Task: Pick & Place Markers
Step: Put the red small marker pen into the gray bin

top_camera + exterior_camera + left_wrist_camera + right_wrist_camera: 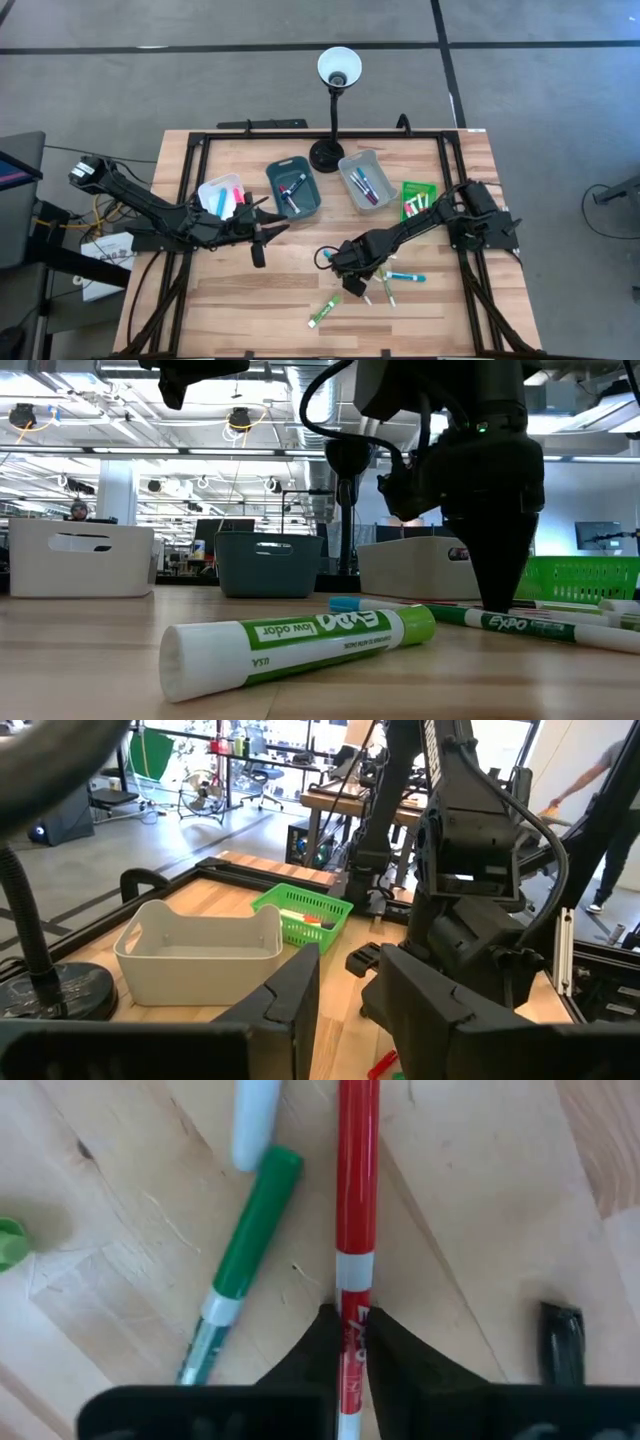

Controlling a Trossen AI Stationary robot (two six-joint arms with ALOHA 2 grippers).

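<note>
Markers lie scattered on the wooden table (250, 300); right gripper (352, 1342) is down at the tabletop, fingers clamped on a red marker (356, 1190) lying flat; green marker (245, 1245) just beside it; left gripper (262, 232) hovers near the white bin (212, 190), fingers apart, holding nothing.

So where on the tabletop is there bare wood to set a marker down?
The near-left corner, below the left tool and left of the green marker, is bare, as is the near-right corner. It is crowded around the right tool, shut on the red marker, and along the bins.
</note>
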